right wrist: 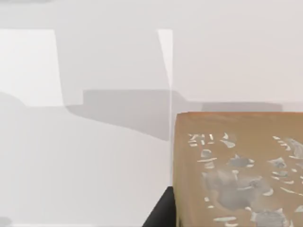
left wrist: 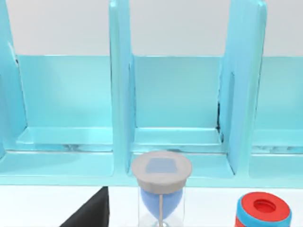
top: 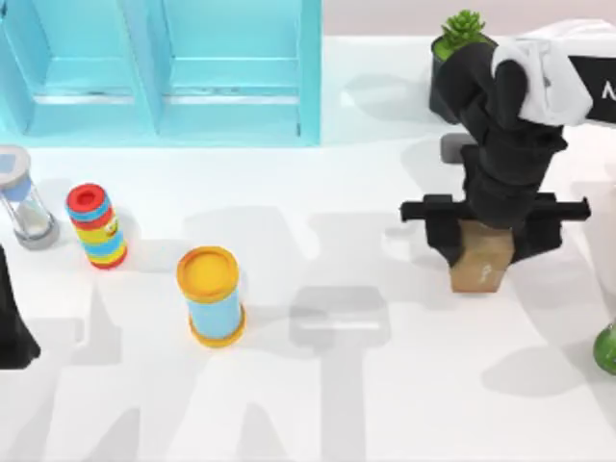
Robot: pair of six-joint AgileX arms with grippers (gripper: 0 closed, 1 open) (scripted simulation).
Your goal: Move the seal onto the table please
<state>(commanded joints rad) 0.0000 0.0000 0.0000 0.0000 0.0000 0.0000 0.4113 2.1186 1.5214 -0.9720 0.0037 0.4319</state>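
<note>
The seal (top: 481, 267), a tan-brown block with a pale mark, is at the right of the white table (top: 366, 404). My right gripper (top: 486, 245) comes down on it from above, black fingers flanking its two sides, shut on it. I cannot tell whether its base touches the table. Up close in the right wrist view, the seal (right wrist: 239, 170) has one black finger (right wrist: 161, 213) against its side. My left arm (top: 12, 332) is parked at the table's left edge, and a black part of it (left wrist: 90, 213) shows in the left wrist view.
A light-blue shelf unit (top: 164, 67) stands at the back left. An hourglass (top: 24, 197), a red-topped striped cylinder (top: 94, 226) and a yellow-topped light-blue cylinder (top: 210, 294) stand at the left. A potted plant (top: 460, 38) is behind my right arm, a green object (top: 606, 348) at the right edge.
</note>
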